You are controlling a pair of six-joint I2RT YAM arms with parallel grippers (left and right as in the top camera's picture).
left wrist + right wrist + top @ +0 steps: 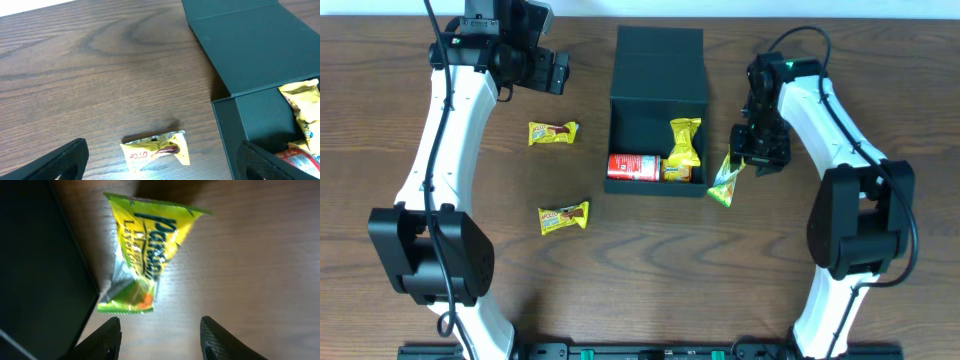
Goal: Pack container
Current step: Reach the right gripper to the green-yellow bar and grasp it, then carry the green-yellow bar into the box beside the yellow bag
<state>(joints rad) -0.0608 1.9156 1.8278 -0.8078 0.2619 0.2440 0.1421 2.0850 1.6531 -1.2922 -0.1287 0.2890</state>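
Note:
The dark teal-green container [658, 110] stands open at the table's middle, lid folded back; it also shows in the left wrist view [260, 115]. Inside lie a yellow packet [684, 143] and a red can [632, 166]. A green snack packet [726, 181] lies on the table against the container's right wall, large in the right wrist view [142, 255]. My right gripper [752, 158] is closing and still empty just right of it. My left gripper [557, 72] is open and empty at the far left, above a yellow packet [552, 133], seen in the left wrist view [156, 150].
A second yellow packet [563, 217] lies on the wood at the front left. The container's wall [40, 280] fills the left of the right wrist view.

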